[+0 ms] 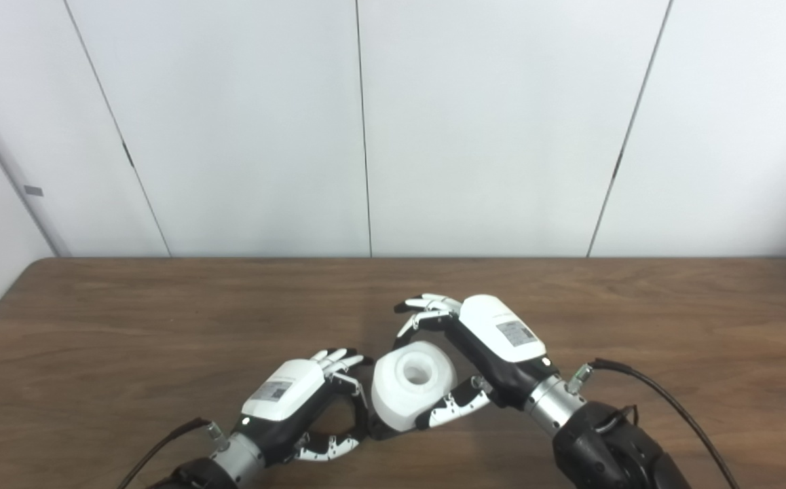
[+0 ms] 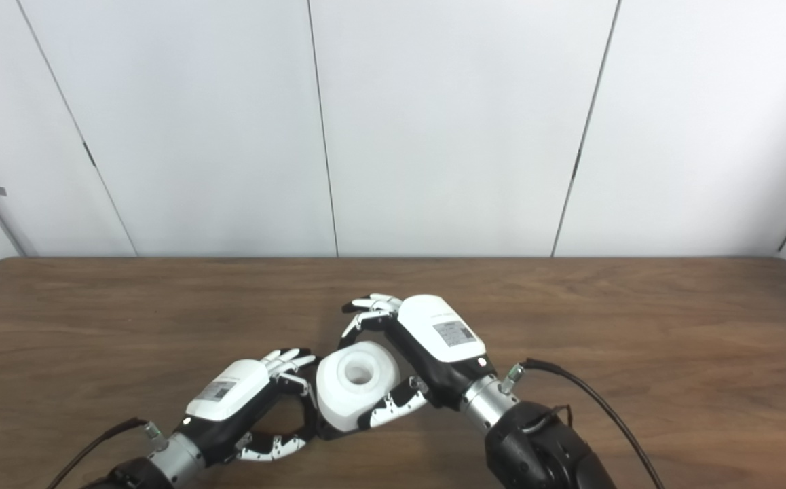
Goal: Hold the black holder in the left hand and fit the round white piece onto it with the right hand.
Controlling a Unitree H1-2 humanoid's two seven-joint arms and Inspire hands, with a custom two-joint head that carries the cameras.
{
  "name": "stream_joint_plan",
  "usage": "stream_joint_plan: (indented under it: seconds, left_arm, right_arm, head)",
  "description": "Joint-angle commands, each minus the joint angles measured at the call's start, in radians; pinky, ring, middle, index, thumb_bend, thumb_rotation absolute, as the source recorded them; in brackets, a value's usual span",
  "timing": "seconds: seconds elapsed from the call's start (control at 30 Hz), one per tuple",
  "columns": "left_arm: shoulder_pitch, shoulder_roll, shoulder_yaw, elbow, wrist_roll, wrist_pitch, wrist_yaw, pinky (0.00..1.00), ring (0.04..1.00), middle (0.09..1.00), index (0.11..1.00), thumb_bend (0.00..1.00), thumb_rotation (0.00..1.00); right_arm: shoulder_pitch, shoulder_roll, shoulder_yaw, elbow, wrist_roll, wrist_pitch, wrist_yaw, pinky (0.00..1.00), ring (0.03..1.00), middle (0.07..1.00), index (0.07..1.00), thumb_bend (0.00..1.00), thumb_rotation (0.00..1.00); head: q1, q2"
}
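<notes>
The round white piece [image 1: 412, 386], with a hole in its top, sits low in the middle of the table between my two hands. Only a dark sliver of the black holder [image 1: 374, 429] shows under the piece's left lower edge; the rest is hidden. My left hand [image 1: 301, 401] is curled around that sliver from the left, fingers and thumb closed on it. My right hand [image 1: 481, 346] arches over the piece from the right. Its thumb lies against the piece's front right side, and its index finger bends down against the far left edge, the other fingers reaching out beyond.
The brown wooden table [image 1: 128, 319] stretches wide on both sides of the hands. A black cable [image 1: 664, 397] trails from the right wrist across the table's right part. White wall panels stand behind the far edge.
</notes>
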Motion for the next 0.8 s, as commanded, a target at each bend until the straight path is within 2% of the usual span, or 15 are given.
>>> stream_joint_plan:
  seconds: [0.0, 0.77]
  left_arm:
    - [-0.006, -0.004, -0.013, 0.000, 0.010, -0.016, -0.004, 1.00, 0.973, 0.921, 0.483, 0.51, 0.05]
    - [-0.006, -0.009, -0.015, 0.011, 0.011, -0.024, 0.014, 1.00, 0.972, 0.920, 0.483, 0.51, 0.05]
  right_arm:
    - [-0.027, 0.010, 0.002, -0.037, -0.010, -0.005, -0.009, 0.75, 0.873, 0.840, 0.482, 0.50, 0.15]
    - [-0.029, 0.020, 0.023, -0.049, -0.064, 0.036, 0.022, 0.70, 0.865, 0.843, 0.482, 0.50, 0.15]
  head:
    - [0.001, 0.000]
    - [0.005, 0.000]
